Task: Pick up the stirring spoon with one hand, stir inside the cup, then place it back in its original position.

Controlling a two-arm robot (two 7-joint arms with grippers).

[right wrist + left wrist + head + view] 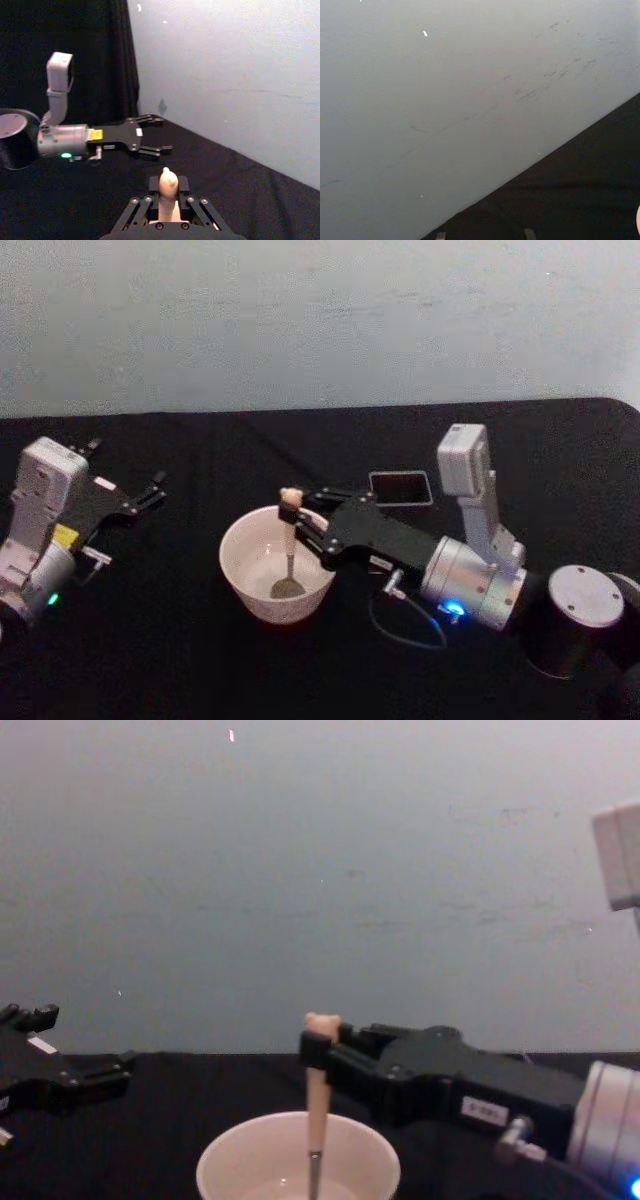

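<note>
You have a smooth, round cream-white cup (232, 562) on the matte black cloth of the table (180, 665), about midway between its left and right edges. The stirring spoon (289, 550) stands nearly upright in it, with its shiny metal bowl on the cup's floor and its thin neck rising to a cream handle. Your right gripper (300, 525) clamps that handle above the rim, reaching in from the right. A dark square box (400, 487) lies just behind it. Your left gripper (159, 134) rests near the left edge, fingers spread, with bare cloth between it and the cup.
</note>
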